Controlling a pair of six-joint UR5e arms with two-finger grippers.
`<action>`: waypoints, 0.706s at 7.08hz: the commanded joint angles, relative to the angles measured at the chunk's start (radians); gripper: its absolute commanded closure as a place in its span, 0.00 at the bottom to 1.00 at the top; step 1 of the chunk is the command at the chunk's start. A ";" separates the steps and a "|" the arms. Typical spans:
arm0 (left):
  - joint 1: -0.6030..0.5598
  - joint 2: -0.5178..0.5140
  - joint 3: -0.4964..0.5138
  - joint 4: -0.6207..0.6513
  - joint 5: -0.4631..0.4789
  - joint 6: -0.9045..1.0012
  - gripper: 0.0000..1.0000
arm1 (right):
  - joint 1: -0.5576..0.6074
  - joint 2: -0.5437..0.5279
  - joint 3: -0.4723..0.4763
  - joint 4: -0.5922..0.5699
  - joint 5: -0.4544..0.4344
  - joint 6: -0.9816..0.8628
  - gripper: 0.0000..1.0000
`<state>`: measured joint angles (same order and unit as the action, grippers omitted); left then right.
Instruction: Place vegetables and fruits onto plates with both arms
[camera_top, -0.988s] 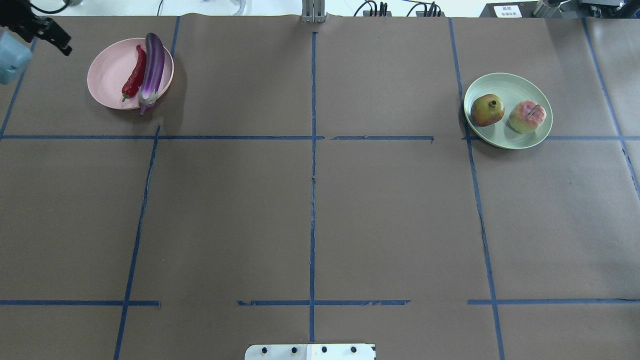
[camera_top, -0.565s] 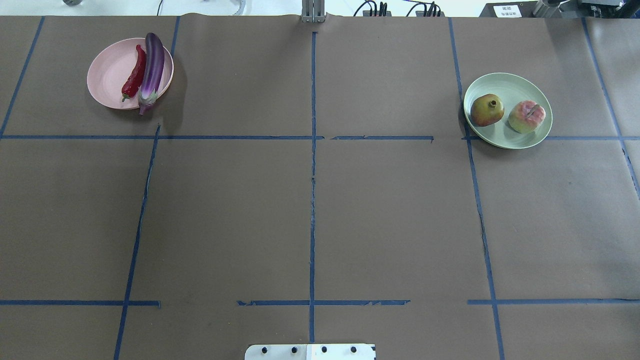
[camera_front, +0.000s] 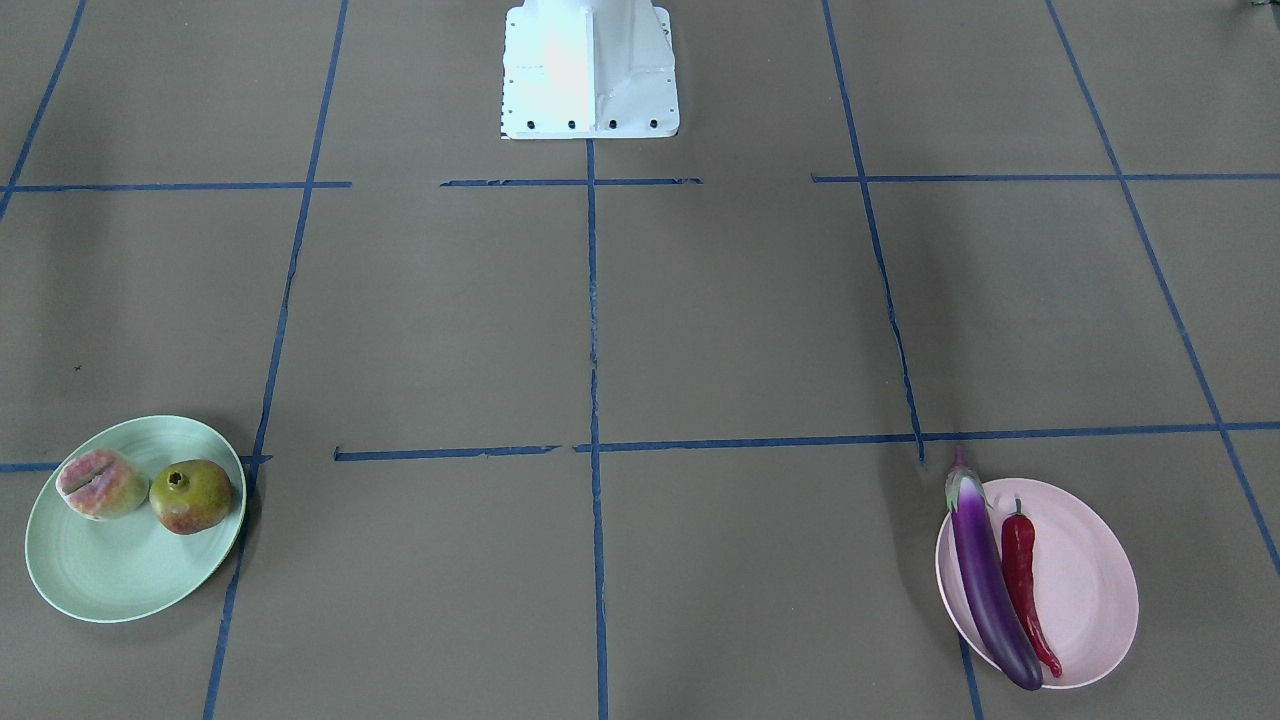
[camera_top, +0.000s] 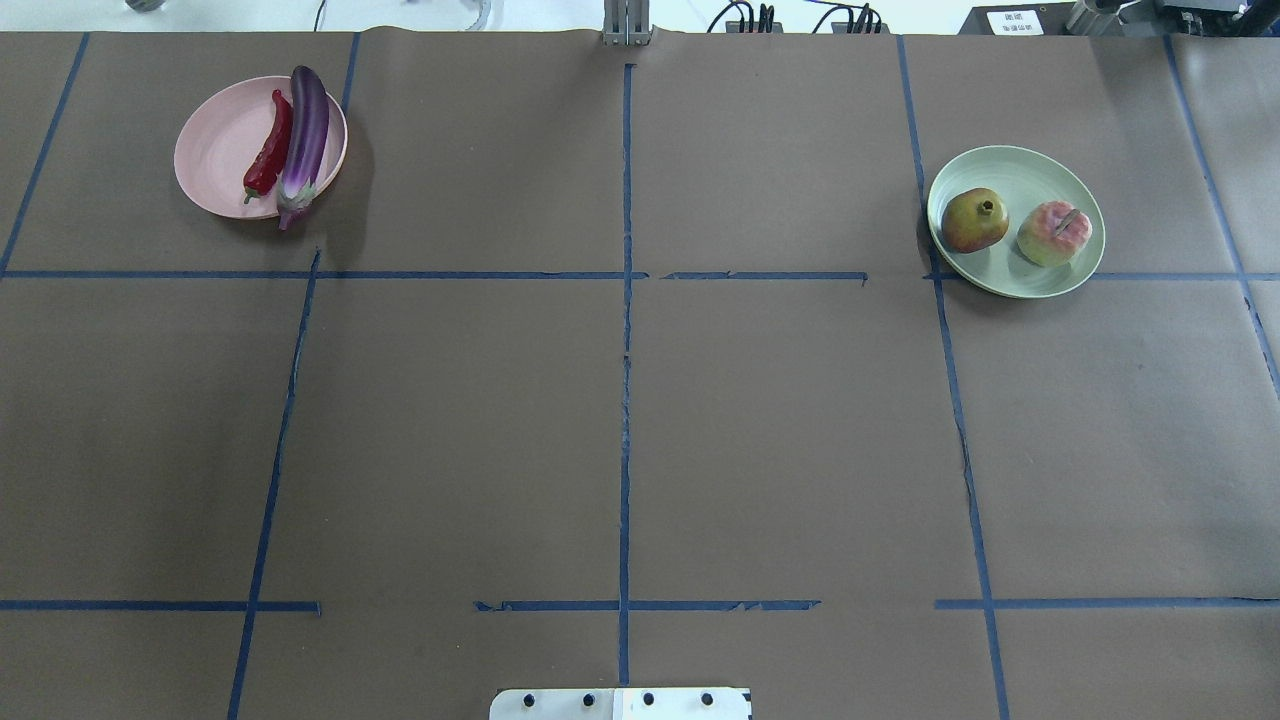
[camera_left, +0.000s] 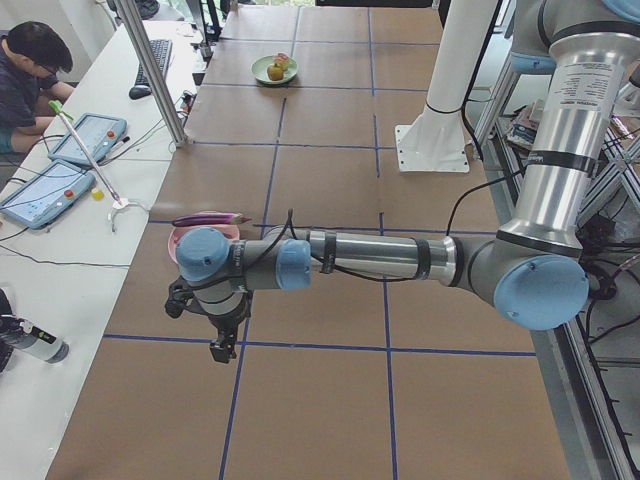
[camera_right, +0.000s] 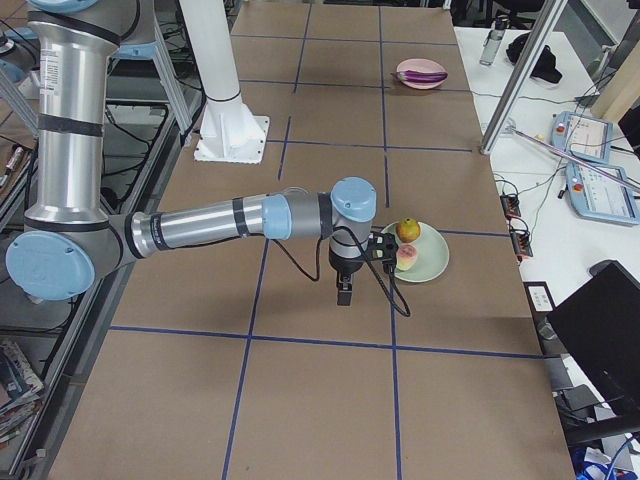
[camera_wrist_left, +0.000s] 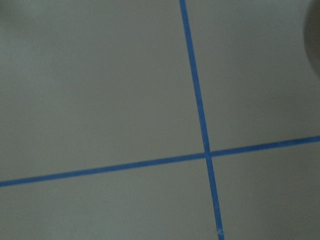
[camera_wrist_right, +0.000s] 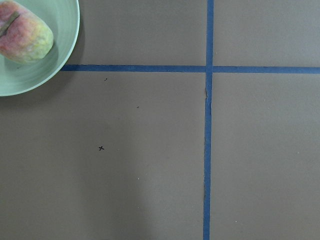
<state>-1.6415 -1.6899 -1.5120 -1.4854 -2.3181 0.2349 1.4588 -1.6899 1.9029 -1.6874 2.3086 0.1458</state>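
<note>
Where the camera faces the robot, a brown table (camera_front: 740, 320) crossed by blue tape lines (camera_front: 592, 330) holds two plates, well apart. On the mint plate (camera_front: 100, 590), at the view's left, the peach (camera_front: 100, 484) and the pomegranate (camera_front: 190, 496) sit side by side, touching or nearly so. On the pink plate (camera_front: 1095, 590), at the view's right, the purple eggplant (camera_front: 985, 575) and the red chili pepper (camera_front: 1022, 575) lie lengthwise against each other, and the eggplant's stem end pokes past the rim toward the robot's white base (camera_front: 590, 70).

From overhead, the pink plate is at far left, the mint plate at far right, and neither arm shows.

From the table's left end, the left arm (camera_left: 380, 258) reaches out level. The left gripper (camera_left: 220, 345) hangs pointing down above bare table, near the pink plate. Whether it is parted or closed cannot be told. A seated person (camera_left: 25, 70) is at a side desk.

From the right end, the right arm (camera_right: 210, 225) stretches the same way. The right gripper (camera_right: 344, 292) points down just beside the mint plate, and its state cannot be told either.

The left wrist camera sees only table and crossing tape.

The right wrist camera shows the mint plate's edge and the peach in its top left corner.
</note>
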 joint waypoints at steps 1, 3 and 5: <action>0.000 0.114 -0.093 -0.024 0.000 0.006 0.00 | 0.000 -0.001 -0.001 0.000 0.000 0.000 0.00; -0.004 0.272 -0.222 -0.027 -0.014 0.007 0.00 | 0.000 -0.005 0.001 0.000 0.000 -0.003 0.00; 0.002 0.280 -0.268 0.044 -0.011 -0.015 0.00 | 0.002 -0.008 0.002 0.000 0.000 -0.006 0.00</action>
<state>-1.6424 -1.4160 -1.7630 -1.4838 -2.3289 0.2315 1.4591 -1.6961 1.9039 -1.6874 2.3086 0.1422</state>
